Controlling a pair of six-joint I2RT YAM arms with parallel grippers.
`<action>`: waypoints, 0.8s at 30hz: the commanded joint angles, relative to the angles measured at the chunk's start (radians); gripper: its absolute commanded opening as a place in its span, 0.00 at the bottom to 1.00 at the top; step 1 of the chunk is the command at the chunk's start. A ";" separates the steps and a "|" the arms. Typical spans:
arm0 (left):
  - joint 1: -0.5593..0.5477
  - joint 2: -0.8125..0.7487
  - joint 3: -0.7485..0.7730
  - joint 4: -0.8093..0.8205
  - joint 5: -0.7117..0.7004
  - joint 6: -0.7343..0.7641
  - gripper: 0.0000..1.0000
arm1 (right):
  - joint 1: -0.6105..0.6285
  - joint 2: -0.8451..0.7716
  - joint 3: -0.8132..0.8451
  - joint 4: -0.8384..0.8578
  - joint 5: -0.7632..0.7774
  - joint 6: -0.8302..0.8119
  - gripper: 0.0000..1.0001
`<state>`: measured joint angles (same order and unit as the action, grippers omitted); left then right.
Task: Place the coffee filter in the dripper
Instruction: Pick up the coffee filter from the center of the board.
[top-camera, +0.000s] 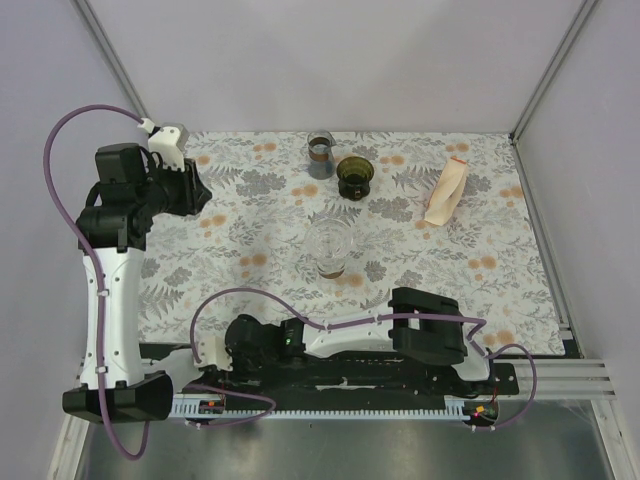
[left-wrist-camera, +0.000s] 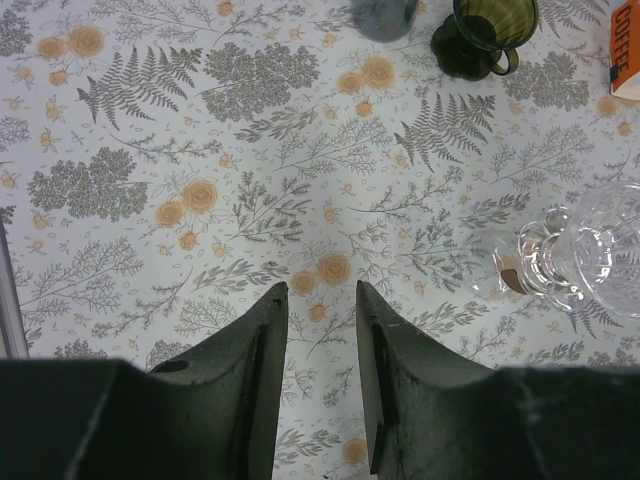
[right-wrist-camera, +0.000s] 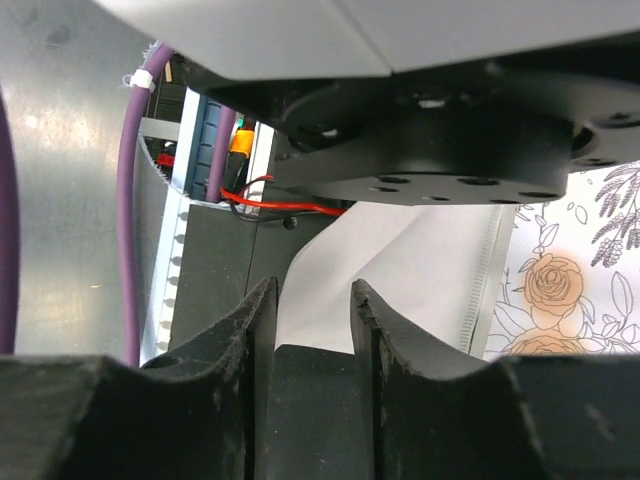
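The dripper (top-camera: 354, 176) is a dark olive-green cup with a small side handle, standing at the back middle of the flowered cloth. It also shows at the top right of the left wrist view (left-wrist-camera: 488, 28). No white paper coffee filter shows clearly in any view. My left gripper (top-camera: 203, 190) hangs high over the left side of the cloth, far left of the dripper; its jaws (left-wrist-camera: 322, 290) stand apart and empty. My right gripper (top-camera: 233, 346) lies folded low over the arm bases at the near edge; its jaws (right-wrist-camera: 313, 285) stand apart and hold nothing.
A glass jar with a brown band (top-camera: 320, 153) stands just left of the dripper. A clear glass carafe (top-camera: 328, 248) stands mid-table, also in the left wrist view (left-wrist-camera: 600, 250). A pale peach packet (top-camera: 446, 193) lies at the back right. Purple cables loop round both arms.
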<state>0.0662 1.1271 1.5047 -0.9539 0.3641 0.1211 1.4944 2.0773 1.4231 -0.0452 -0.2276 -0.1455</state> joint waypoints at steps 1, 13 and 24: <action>0.004 -0.016 0.017 -0.003 0.033 0.034 0.40 | 0.007 0.041 0.066 -0.045 0.034 0.072 0.42; 0.007 -0.027 0.019 -0.013 0.049 0.049 0.40 | 0.023 0.086 0.112 -0.087 0.039 0.078 0.39; 0.017 -0.030 0.017 -0.017 0.055 0.054 0.40 | 0.020 0.130 0.149 -0.093 0.079 0.103 0.31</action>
<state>0.0799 1.1152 1.5047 -0.9718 0.3988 0.1394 1.4952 2.0804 1.4956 -0.2043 -0.2230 -0.1085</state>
